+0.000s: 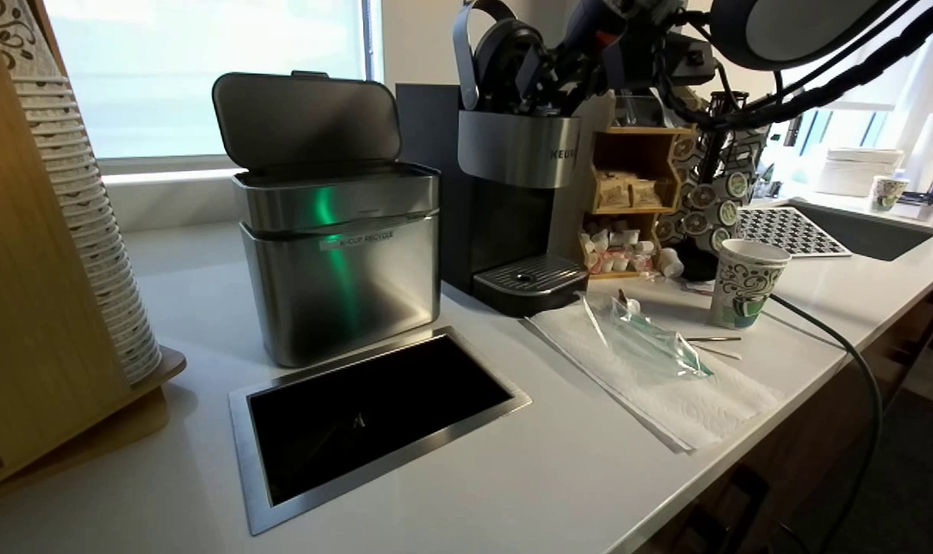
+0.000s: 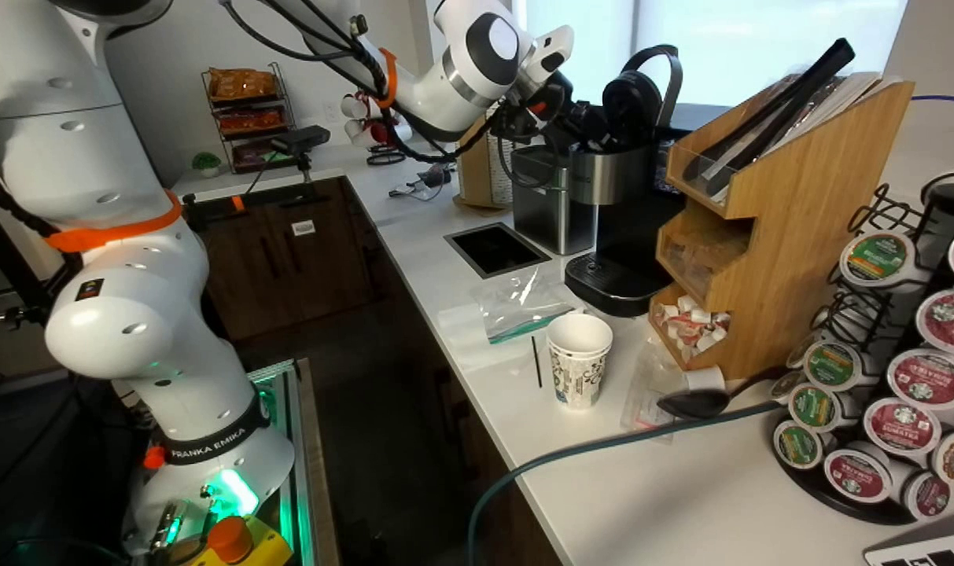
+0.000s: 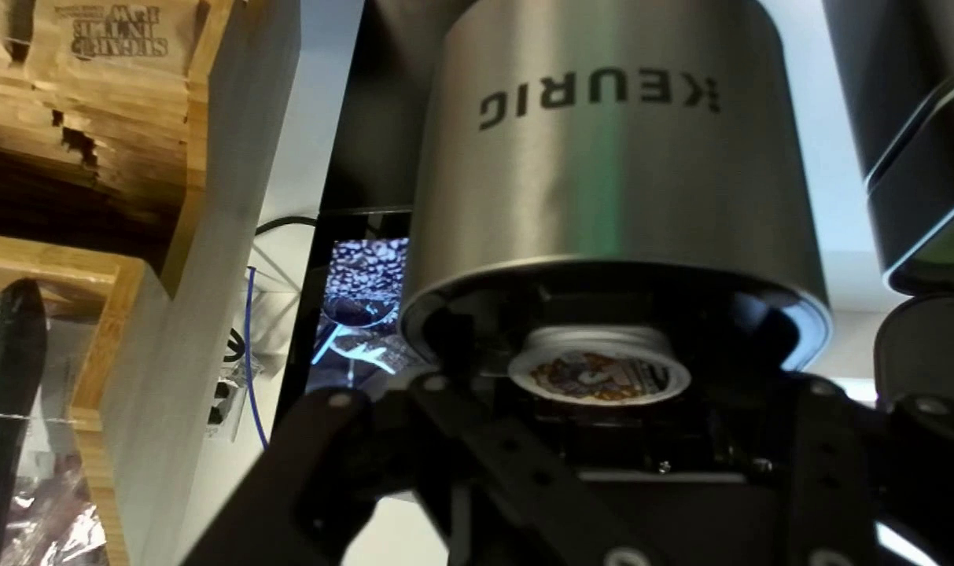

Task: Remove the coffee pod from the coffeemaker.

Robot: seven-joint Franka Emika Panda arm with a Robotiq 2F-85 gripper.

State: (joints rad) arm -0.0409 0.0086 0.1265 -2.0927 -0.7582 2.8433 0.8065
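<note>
The coffeemaker [image 1: 512, 150] stands on the counter with its lid and handle raised; it shows also in an exterior view [image 2: 614, 177] and in the wrist view [image 3: 610, 157], where its lettering is upside down. The coffee pod [image 3: 594, 377], white-rimmed with a printed foil top, sits in the open top of the machine. My gripper [image 3: 614, 342] is open, its dark fingers on either side of the pod and apart from it; the exact tips are hard to see. In both exterior views the gripper [image 1: 547, 96] [image 2: 591, 130] is at the machine's open top, and the pod is hidden.
A brushed-steel box [image 1: 343, 285] with a raised lid stands beside the machine. A rectangular counter opening [image 1: 520, 396] lies in front of it. A wooden organiser [image 2: 807, 259] is close on the other side. A paper cup [image 2: 577, 369] and plastic bag [image 2: 516, 306] lie nearby.
</note>
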